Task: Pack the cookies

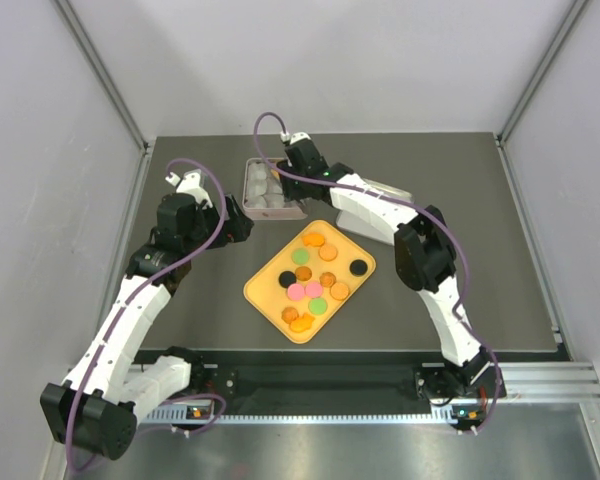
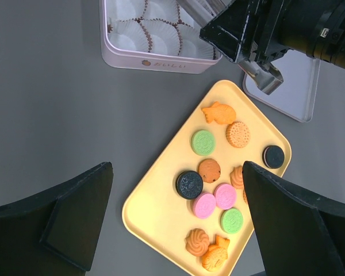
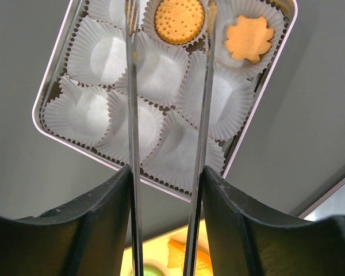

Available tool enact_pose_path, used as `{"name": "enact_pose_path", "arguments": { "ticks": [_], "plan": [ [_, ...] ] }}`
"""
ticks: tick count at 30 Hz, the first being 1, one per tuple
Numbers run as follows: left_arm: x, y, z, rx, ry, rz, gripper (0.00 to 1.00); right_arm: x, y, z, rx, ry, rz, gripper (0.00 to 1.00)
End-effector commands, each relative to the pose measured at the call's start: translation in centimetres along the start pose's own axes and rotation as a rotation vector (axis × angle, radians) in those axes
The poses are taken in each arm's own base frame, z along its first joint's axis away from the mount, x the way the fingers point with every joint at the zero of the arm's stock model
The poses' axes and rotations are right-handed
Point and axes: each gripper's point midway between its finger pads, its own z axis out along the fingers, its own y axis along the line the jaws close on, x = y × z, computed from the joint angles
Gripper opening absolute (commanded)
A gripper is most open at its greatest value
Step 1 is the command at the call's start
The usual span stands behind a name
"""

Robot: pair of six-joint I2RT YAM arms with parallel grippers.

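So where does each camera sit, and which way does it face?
Top: above and behind, looking down at the table, tray and tin; left arm and right arm show.
Left wrist: on that arm, looking down at the tray's cookies; its open left claw shows.
Right wrist: above the tin, looking down at paper cups; its right claw shows.
Shared: all three see the tin and tray.
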Motion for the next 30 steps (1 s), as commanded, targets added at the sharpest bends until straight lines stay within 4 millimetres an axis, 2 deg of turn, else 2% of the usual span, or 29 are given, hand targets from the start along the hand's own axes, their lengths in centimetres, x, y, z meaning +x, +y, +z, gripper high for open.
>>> {"name": "enact_pose_path", "arguments": {
  "ticks": [1,5,8,12,14,15,16,17,18,22,26,30],
  "plan": [
    [-0.9,-0.3,0.2,0.023,-0.037,-0.006,0.99,-4.4,2.1,-1.7,-0.044,-0.126,0.013,0.51],
    [-0.9,-0.3,0.2,0.023,-0.037,-0.006,0.99,-5.5,2.3,-3.2,-0.048,-0.148,0.010,0.51],
    [-0.9,-0.3,0.1,0.021,-0.040,-0.006,0.99,-6.9,2.3,-5.3,-0.047,-0.179,0.008,0.51],
    [-1.1,-0.3,0.0,0.020,-0.047,-0.004,0.99,-8.9,1.4,-9.9,-0.033,-0.237,0.005,0.50],
    [-1.0,-0.3,0.0,0.020,-0.045,-0.004,0.99,-8.9,0.8,-11.5,-0.015,-0.242,0.004,0.50],
    [-1.0,-0.3,0.0,0.022,-0.043,-0.004,0.99,-9.4,0.4,-13.5,-0.012,-0.250,0.004,0.51],
    [-1.0,-0.3,0.0,0.021,-0.045,-0.004,0.99,-9.3,0.2,-14.4,-0.009,-0.250,0.005,0.50],
    [-1.2,-0.4,-0.1,0.022,-0.051,-0.004,0.99,-8.0,-0.4,-14.6,0.004,-0.219,-0.001,0.50],
    [-1.2,-0.4,-0.2,0.022,-0.051,-0.004,0.99,-8.2,-0.7,-16.7,-0.001,-0.236,0.005,0.50],
    [-1.3,-0.5,-0.3,0.027,-0.056,-0.005,0.99,-4.2,-2.2,-19.7,0.007,-0.175,0.003,0.50],
    [-1.2,-0.5,-0.2,0.029,-0.050,-0.007,0.99,1.4,-3.6,-22.8,-0.013,-0.099,0.012,0.50],
    [-1.2,-0.7,-0.2,0.036,-0.048,-0.009,0.99,6.3,-4.6,-24.2,-0.017,-0.015,0.003,0.50]
  ]
}}
